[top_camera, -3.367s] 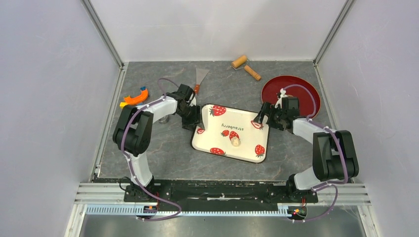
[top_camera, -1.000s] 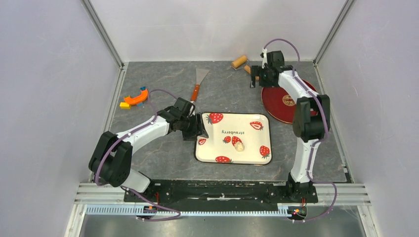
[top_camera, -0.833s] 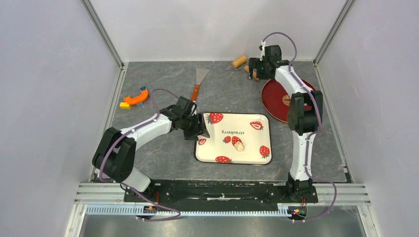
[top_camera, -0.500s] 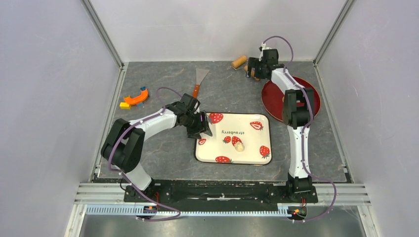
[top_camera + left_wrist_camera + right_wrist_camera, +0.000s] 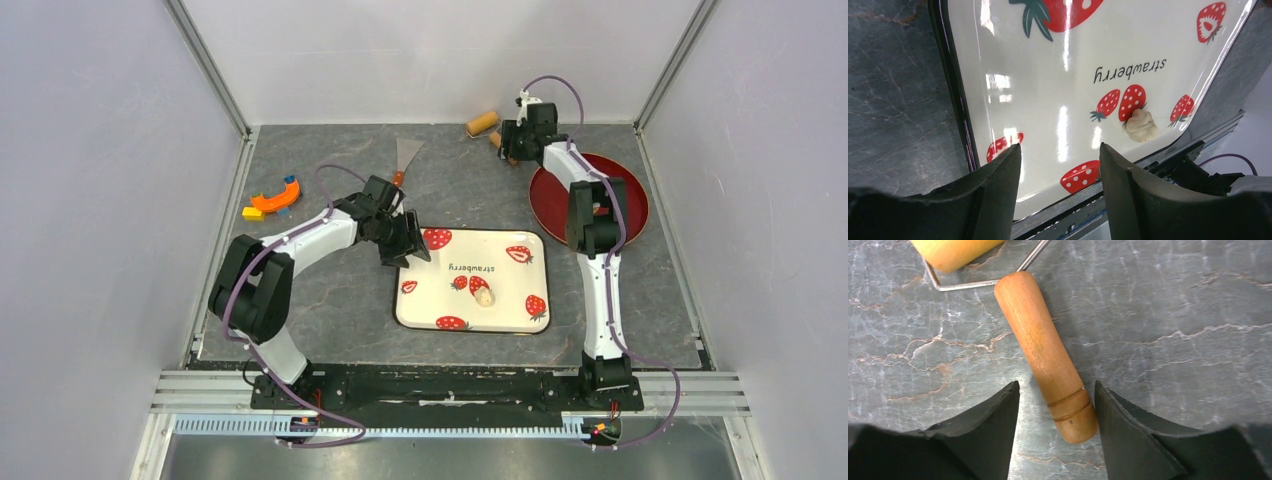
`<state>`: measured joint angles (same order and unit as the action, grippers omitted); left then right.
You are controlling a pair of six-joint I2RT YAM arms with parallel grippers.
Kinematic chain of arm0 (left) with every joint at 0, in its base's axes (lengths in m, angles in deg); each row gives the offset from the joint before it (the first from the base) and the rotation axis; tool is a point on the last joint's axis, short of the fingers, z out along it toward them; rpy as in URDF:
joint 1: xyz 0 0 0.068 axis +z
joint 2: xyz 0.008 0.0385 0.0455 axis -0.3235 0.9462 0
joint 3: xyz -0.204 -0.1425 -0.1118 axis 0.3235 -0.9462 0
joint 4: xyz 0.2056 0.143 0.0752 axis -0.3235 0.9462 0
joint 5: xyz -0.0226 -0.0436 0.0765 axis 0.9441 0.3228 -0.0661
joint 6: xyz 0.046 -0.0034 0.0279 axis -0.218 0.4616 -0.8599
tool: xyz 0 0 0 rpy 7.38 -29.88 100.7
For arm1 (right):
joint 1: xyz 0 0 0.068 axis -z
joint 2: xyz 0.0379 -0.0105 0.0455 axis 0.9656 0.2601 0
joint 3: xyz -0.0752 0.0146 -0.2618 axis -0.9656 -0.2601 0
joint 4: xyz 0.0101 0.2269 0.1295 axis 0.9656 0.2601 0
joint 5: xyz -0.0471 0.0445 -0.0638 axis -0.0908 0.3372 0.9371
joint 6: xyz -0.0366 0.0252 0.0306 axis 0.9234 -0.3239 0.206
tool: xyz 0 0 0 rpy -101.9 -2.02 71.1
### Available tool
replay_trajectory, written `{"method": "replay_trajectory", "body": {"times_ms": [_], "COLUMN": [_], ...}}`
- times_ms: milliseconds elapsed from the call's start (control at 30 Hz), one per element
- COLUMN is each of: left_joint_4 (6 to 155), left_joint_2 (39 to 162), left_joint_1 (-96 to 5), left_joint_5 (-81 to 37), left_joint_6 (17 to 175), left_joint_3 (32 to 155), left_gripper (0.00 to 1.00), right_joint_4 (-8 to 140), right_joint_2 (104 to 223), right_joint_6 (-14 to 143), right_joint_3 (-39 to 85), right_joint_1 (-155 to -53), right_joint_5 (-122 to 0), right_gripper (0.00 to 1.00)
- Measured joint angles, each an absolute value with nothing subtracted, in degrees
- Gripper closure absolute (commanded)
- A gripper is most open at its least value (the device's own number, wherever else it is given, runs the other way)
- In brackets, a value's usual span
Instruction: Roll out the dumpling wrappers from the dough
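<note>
Dough: small pale cream-beige lump of dough (image 5: 483, 293), thick and lumpy, lying on the tray's near-right part, touching a printed strawberry pair just below the word "strawberry".
Tray: white rectangular strawberry-print tray (image 5: 500, 262) w/ dark rim, flat on the worktop, roughly centre, between the two arms.
Left hand: left hand (image 5: 412, 250) at the tray's far-left corner; in the left wrist view its fingers (image 5: 998, 185) stand wide apart w/ nothing between them, the tray's glossy face showing through the gap. Can't tell if it touches the tray. Dough (image 5: 1141, 125) sits well apart from it, towards the tray's other side.
Right hand: right hand (image 5: 1057, 387) at the far edge of the worktop, arm stretched out. Fingers apart, one each side of the handle's butt end, not closed on it; a clear gap shows on the left side only.
Roller: tan wooden roller cylinder (image 5: 483, 123) on a bent wire frame, joined to a reddish-brown wooden handle (image 5: 1045, 352); whole tool lies flat on the worktop.
Plate: dark red round plate (image 5: 628, 188) at far right, partly under the right arm.
Scraper: metal-bladed scraper w/ orange handle (image 5: 405, 155), far side, left of the roller.
Misc: orange curved plastic piece (image 5: 275, 198) near the left wall.
Worktop: grey marbled worktop (image 5: 330, 295).
</note>
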<state>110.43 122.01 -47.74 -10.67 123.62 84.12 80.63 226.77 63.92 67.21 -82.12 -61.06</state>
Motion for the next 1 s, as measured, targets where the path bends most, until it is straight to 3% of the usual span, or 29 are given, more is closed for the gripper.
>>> {"method": "replay_trajectory", "body": {"times_ms": [133, 267, 367, 533, 567, 600, 667, 767, 900, 1000], "left_joint_4": [110.58, 111.02, 111.26, 111.67, 111.65, 111.61, 111.61, 111.56, 111.41, 111.41], "left_joint_2": [122.01, 121.98, 121.85, 120.32, 119.86, 119.4, 118.53, 116.98, 115.21, 114.44], "left_joint_1": [-46.82, -46.16, -45.84, -45.6, -45.57, -45.57, -45.57, -45.57, -45.57, -45.57], "left_joint_5": [-10.65, -10.65, -10.65, -10.67, -10.67, -10.67, -10.69, -10.71, -10.73, -10.76], "left_joint_6": [123.46, 123.29, 123.05, 122.96, 122.96, 122.94, 122.94, 122.94, 122.87, 122.46], "left_joint_3": [85.52, 86.83, 87.22, 87.05, 86.89, 86.7, 86.15, 84.82, 83.07, 82.22], "left_gripper": [0.36, 0.37, 0.36, 0.37, 0.37, 0.37, 0.37, 0.36, 0.36, 0.36], "right_joint_4": [80.63, 80.26, 79.82, 79.1, 78.95, 78.8, 78.97, 80.24, 81.99, 82.88], "right_joint_2": [226.77, 226.35, 224.3, 217.28, 215.55, 213.17, 209.15, 203.25, 200.43, 200.54], "right_joint_6": [66.61, 68.58, 69.28, 69.56, 69.87, 70.28, 71.0, 71.64, 72.32, 72.34], "right_joint_3": [66.36, 65.4, 62.1, 50.95, 48.33, 44.57, 38.78, 31.19, 28.51, 28.86], "right_joint_1": [-83.52, -85.84, -87.54, -89.8, -90.12, -90.54, -91.06, -91.74, -92.07, -92.0], "right_joint_5": [-60.8, -60.41, -60.6, -62.53, -62.98, -63.53, -63.81, -63.88, -63.25, -62.9], "right_gripper": [0.69, 0.82, 0.87, 0.88, 0.84, 0.65, 0.4, 0.21, 0.17, 0.23]}}
